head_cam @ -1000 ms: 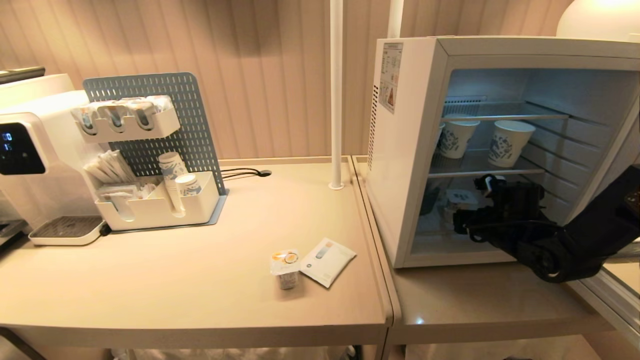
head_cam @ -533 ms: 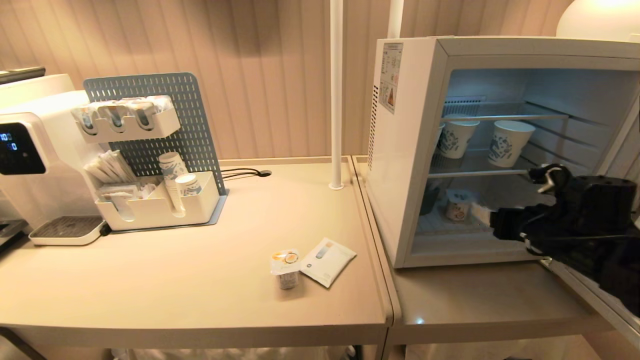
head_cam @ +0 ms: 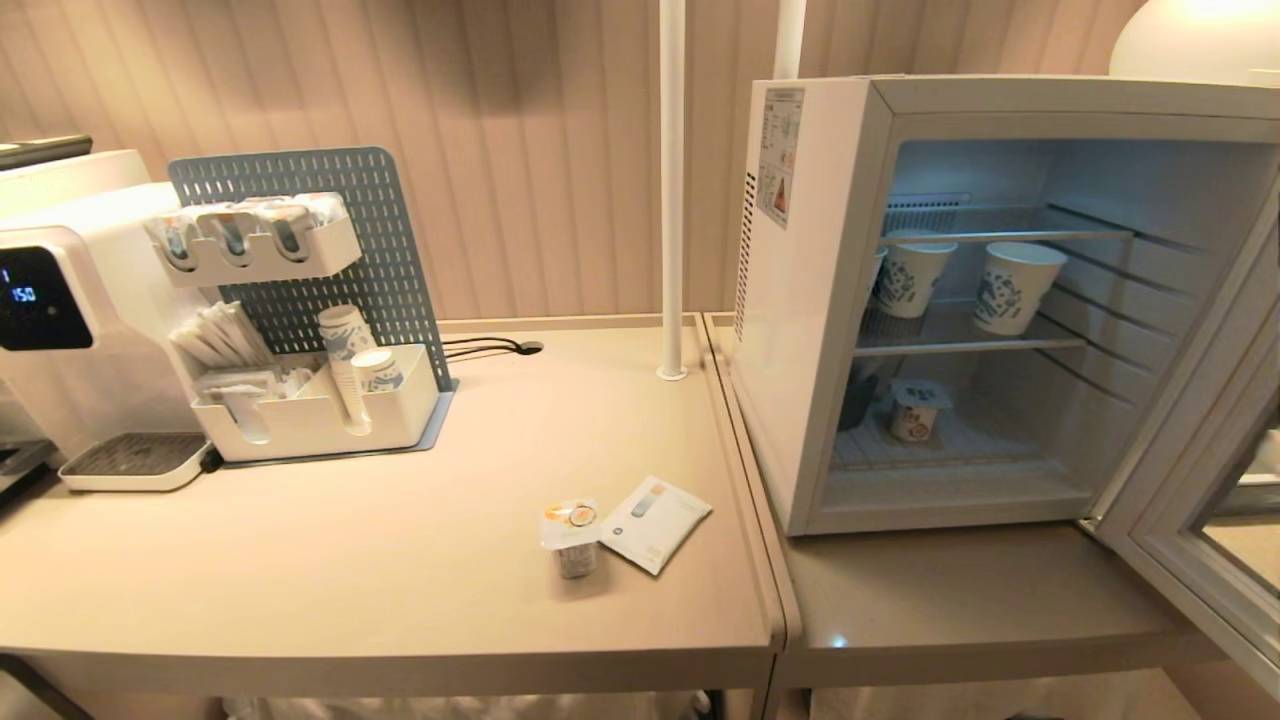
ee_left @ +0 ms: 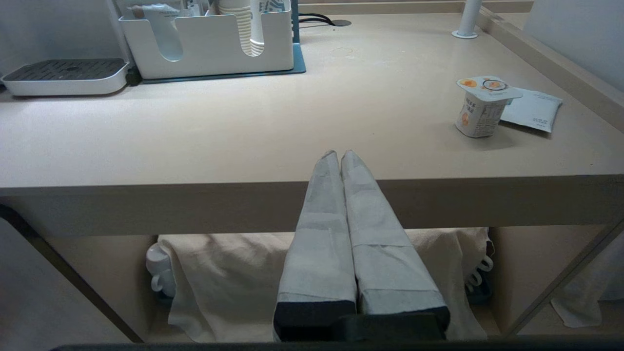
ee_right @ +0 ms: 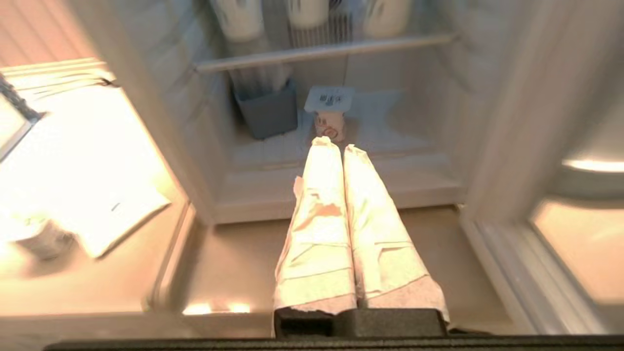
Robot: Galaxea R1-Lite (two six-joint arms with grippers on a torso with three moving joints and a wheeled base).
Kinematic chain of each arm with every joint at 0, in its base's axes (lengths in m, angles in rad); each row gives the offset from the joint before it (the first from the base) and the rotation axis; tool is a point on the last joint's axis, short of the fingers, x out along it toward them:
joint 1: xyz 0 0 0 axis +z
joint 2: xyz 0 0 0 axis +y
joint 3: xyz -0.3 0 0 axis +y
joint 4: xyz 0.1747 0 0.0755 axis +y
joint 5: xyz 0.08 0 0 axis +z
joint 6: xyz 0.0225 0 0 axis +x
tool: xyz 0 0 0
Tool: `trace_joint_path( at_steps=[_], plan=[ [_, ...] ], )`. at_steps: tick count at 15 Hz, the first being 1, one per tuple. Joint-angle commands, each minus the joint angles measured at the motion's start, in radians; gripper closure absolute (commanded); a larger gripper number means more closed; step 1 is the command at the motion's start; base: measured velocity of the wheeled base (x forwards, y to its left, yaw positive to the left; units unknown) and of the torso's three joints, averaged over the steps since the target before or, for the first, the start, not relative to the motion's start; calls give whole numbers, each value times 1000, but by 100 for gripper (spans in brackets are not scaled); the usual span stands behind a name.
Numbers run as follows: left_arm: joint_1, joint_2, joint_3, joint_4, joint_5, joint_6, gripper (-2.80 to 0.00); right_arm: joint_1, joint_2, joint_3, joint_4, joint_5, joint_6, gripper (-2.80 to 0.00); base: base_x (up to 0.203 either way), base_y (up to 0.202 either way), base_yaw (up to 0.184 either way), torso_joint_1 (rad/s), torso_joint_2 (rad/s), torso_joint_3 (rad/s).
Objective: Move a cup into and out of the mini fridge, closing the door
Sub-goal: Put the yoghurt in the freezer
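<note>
Standing at nine o'clock, the water dispenser (head_cam: pixel 60 310) and organizer (head_cam: pixel 300 300) flank a yogurt cup (head_cam: pixel 572 535). The left gripper (ee_left: pixel 340 156) and right gripper (ee_right: pixel 334 145) are both closed, empty. At three o'clock, the mini fridge (head_cam: pixel 810 300) holds the cup (head_cam: pixel 915 408), door (head_cam: pixel 1200 500) open.

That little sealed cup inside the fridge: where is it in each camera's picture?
Head view: cup on the fridge floor, under the lower shelf.
Left wrist view: not in it.
Right wrist view: cup just beyond the shut right claw.
Shared landmark: the shelf above it.
</note>
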State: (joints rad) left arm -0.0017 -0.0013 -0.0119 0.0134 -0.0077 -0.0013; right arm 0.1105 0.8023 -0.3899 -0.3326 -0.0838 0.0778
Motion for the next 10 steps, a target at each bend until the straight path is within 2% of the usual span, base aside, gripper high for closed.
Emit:
trace_joint_path(
  at_steps=[1,3,5,6,7,8,10],
  plan=[
    [0,0,1,-1,0,0,0,-23,-382,-119,575,-9,8,0,0,0,0,0,0,0],
    [0,0,3,-3,0,-3,0,-123,-524,-202,828,-34,28,0,0,0,0,0,0,0],
    [0,0,3,-3,0,-3,0,-126,-625,-204,866,-55,49,0,0,0,0,0,0,0],
    [0,0,3,-3,0,-3,0,-120,-698,-184,848,-33,35,0,0,0,0,0,0,0],
    [0,-1,1,-1,0,-2,0,-117,-764,-136,788,-12,13,0,0,0,0,0,0,0],
    [0,0,0,-1,0,-2,0,-115,-802,-40,661,-15,-6,0,0,0,0,0,0,0],
    [0,0,3,-2,0,-2,0,-113,-807,222,384,-17,-81,0,0,0,0,0,0,0]
  ],
)
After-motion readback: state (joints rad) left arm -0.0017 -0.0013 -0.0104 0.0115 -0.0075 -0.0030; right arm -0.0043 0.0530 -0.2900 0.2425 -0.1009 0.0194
